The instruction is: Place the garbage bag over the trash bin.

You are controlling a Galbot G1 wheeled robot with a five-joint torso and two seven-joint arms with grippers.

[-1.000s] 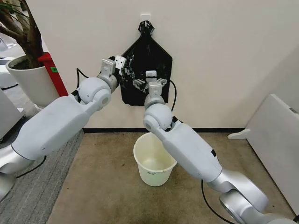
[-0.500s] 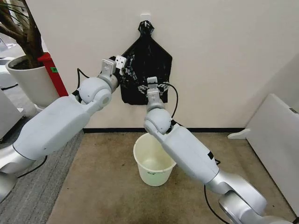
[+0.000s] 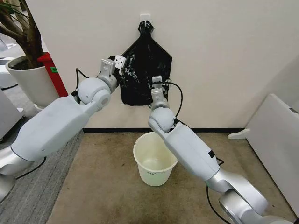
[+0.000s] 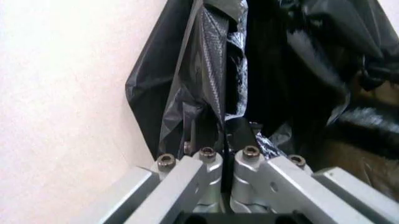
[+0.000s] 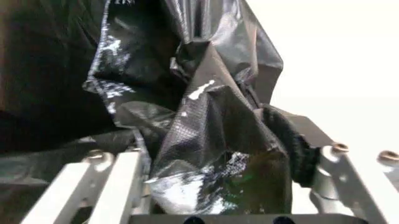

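A black bundle (image 3: 145, 28), knotted at its top, hangs on the wall. The garbage bag (image 3: 140, 70) is the glossy, crinkly plastic at its front. My left gripper (image 3: 122, 63) is at the bundle's upper left edge. Up close, the left gripper (image 4: 227, 126) is shut on a fold of the garbage bag (image 4: 212, 60). My right gripper (image 3: 155, 83) is at the lower right part. In the right wrist view its fingers (image 5: 118, 168) stand apart, and a bunched fold of the garbage bag (image 5: 212, 121) lies between them. The trash bin (image 3: 154, 175), a cream-white bucket, stands empty on the floor below the arms.
A large white plant pot (image 3: 32, 79) and a red container (image 3: 53, 70) stand at the left against the wall. A white panel (image 3: 275, 135) leans at the right. Brown carpet (image 3: 107, 186) surrounds the bin.
My right gripper has moved to the right across the bundle, from its middle toward its lower right edge. The left arm, the bundle and the bin have stayed put.
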